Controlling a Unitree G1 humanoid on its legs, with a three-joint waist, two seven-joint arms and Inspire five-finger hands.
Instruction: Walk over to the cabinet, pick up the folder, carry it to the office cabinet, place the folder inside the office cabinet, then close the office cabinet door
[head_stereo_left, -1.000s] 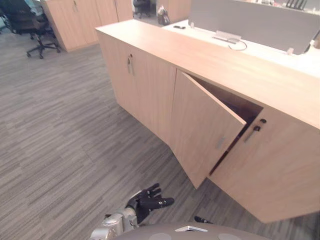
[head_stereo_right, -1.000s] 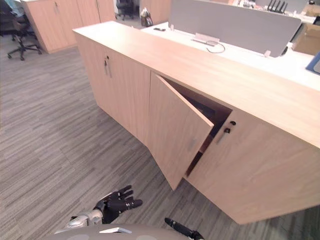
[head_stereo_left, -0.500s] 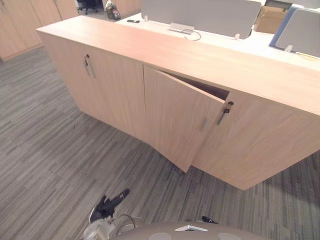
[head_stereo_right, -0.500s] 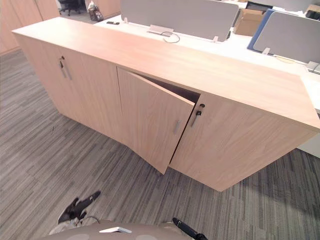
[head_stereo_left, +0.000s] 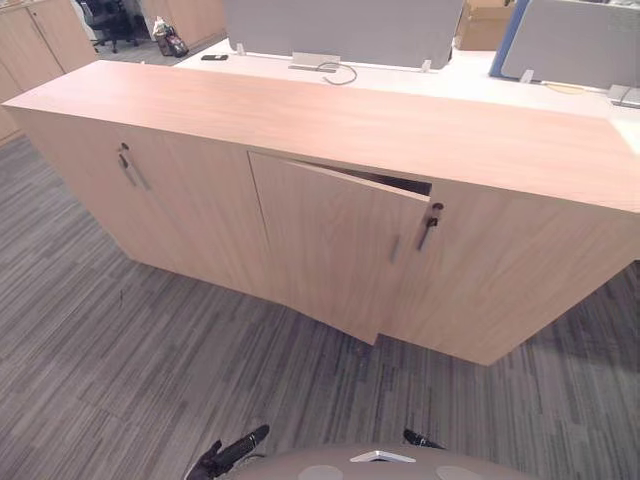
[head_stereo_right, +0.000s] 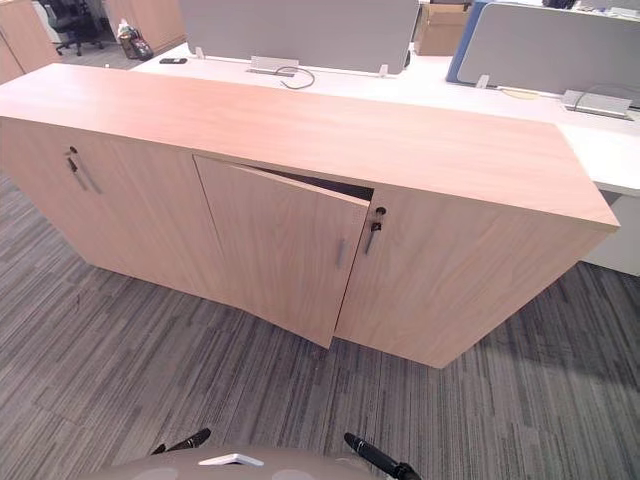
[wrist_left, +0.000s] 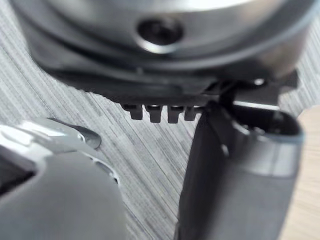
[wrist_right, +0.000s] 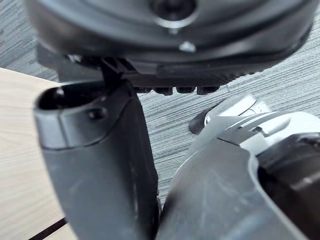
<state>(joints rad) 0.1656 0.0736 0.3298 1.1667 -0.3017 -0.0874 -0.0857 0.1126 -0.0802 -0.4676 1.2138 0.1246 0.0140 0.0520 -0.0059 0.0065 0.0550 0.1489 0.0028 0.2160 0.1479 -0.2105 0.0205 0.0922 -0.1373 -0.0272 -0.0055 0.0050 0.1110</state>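
Wooden office cabinet door (head_stereo_left: 325, 245) ajar (slightly).

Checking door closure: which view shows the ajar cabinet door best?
Right eye view: whole cabinet door, dark gap along its top plain. Left eye view shows much the same. Wrist views: pale wood slivers, unidentifiable.

Head stereo pair faces down, sharing office cabinet (head_stereo_left: 400, 130), carpet (head_stereo_left: 120, 370). Wrist cameras close, seemingly floorward.

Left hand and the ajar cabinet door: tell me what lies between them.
Grey striped carpet lies between the left hand and the ajar cabinet door, as the left eye view shows.
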